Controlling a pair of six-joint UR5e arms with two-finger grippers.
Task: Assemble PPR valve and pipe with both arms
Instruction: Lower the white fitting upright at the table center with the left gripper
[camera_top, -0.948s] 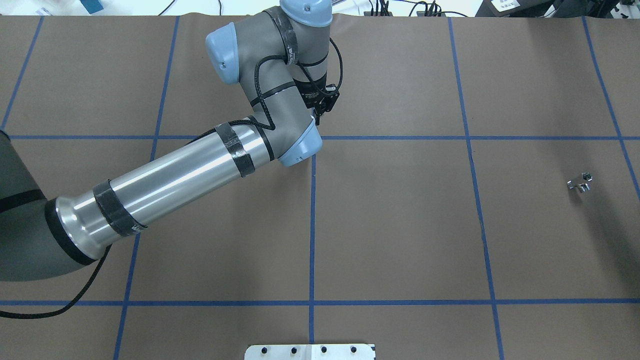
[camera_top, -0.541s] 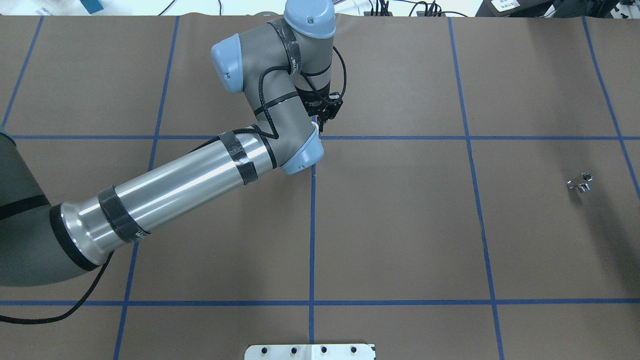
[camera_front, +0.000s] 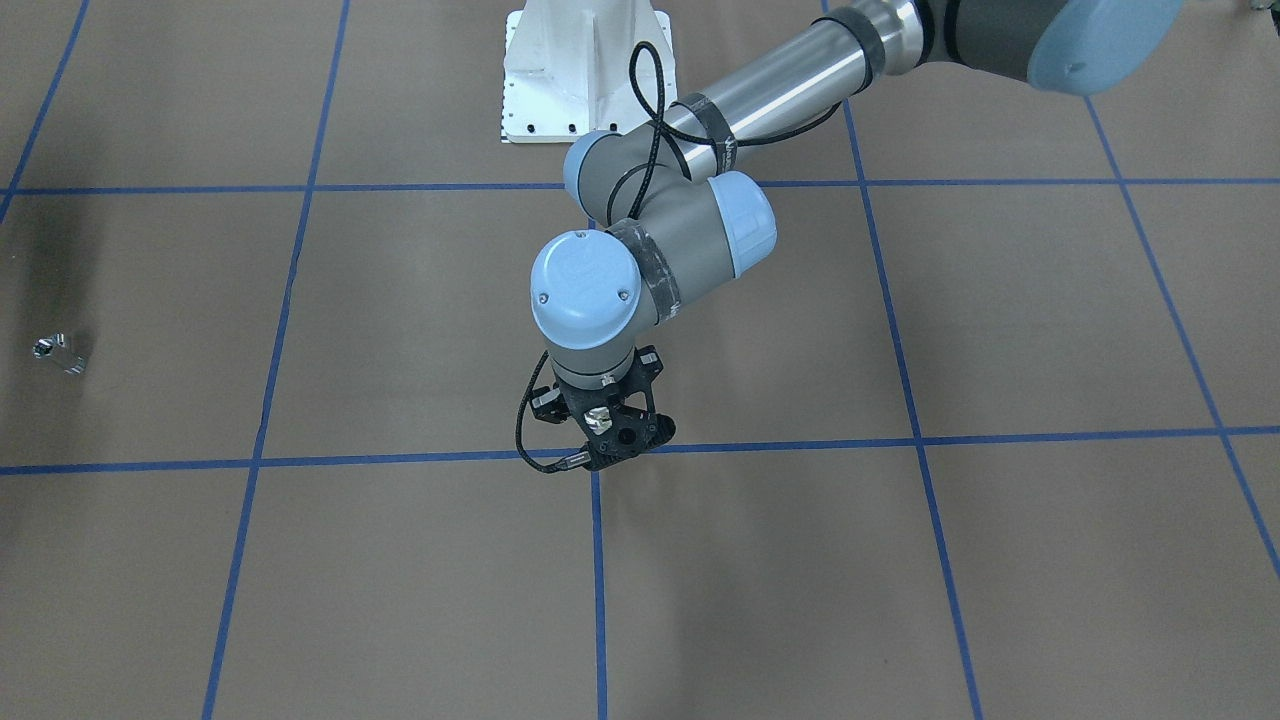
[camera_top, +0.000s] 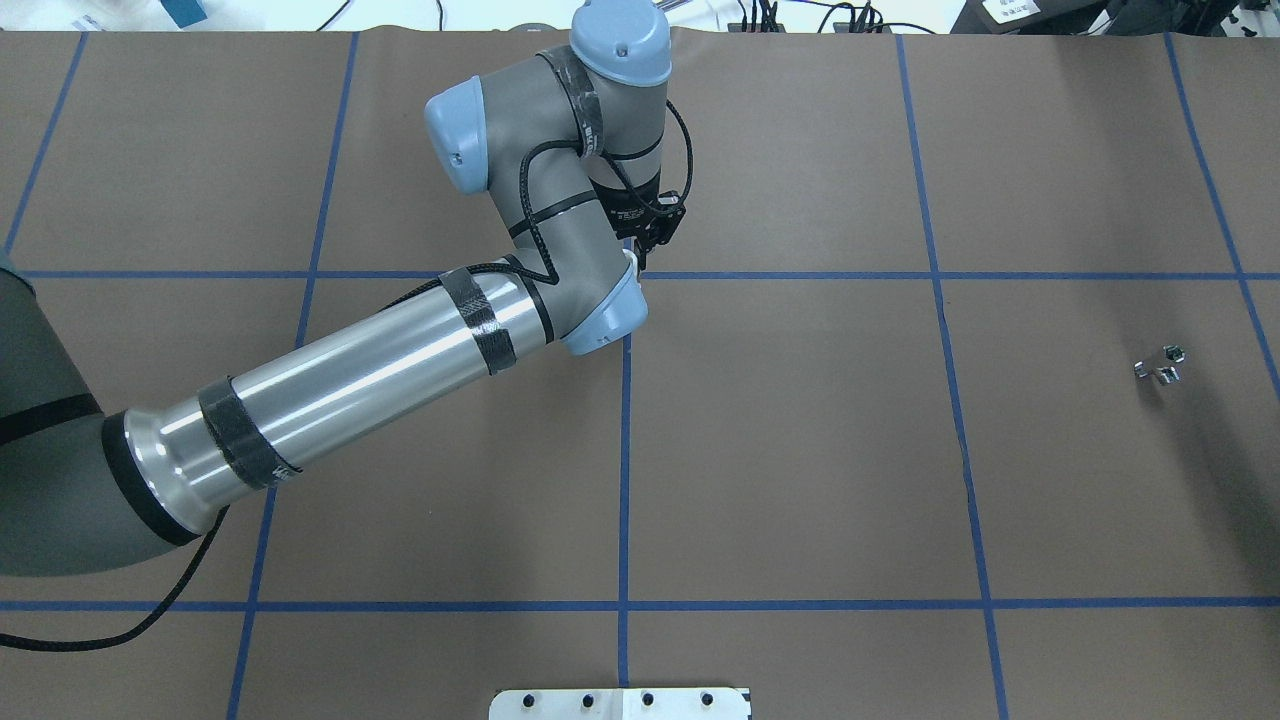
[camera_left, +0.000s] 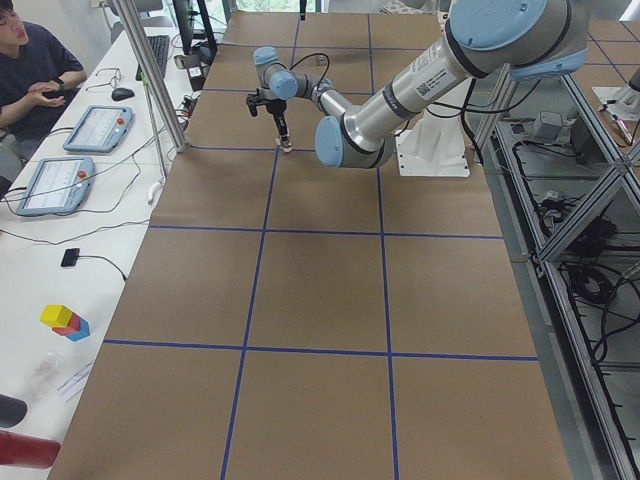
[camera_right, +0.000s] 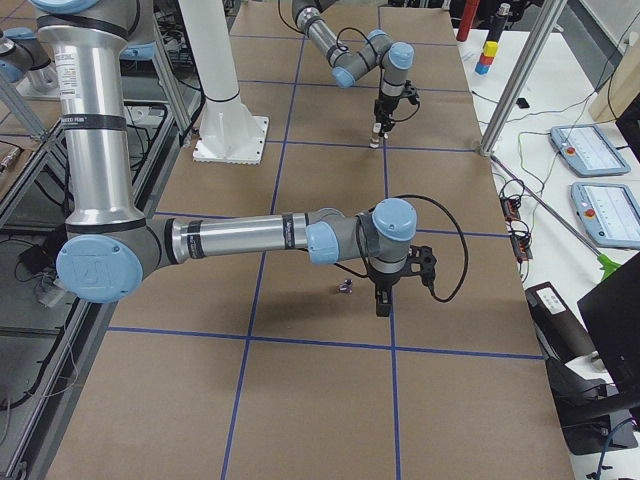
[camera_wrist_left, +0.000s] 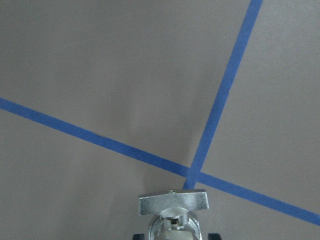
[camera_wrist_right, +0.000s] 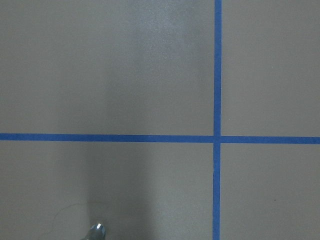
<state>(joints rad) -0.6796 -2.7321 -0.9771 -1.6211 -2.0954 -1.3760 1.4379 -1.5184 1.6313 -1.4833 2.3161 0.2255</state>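
From where I stand, the left arm (camera_top: 330, 370) reaches out over the middle of the counter (camera_top: 800, 450), which is covered in brown paper and marked into squares with blue tape (camera_top: 800, 275). Its claw (camera_top: 641, 248) points straight down, closed around the PPR valve (camera_wrist_left: 173, 207). The wrist camera shows the flat metal tab jutting out between the dark finger ends, close to a crossing of two tape lines. I cannot tell whether the valve touches the paper or hangs just above it.

The pipe (camera_top: 1160, 364) lies by itself far over on the robot's right side of the counter, well apart from the valve. It is a tiny chrome piece resting on the paper inside one of the taped squares. The right arm (camera_right: 240, 238) stretches across that end, and its claw (camera_right: 382, 305) points down from well above the counter, off to one side of the pipe, without gripping it. Whether that claw is wide or narrow I cannot tell. Its own camera catches only a sliver of chrome at the bottom edge.

A person (camera_left: 35, 70) sits at a side desk beyond the counter's far edge.
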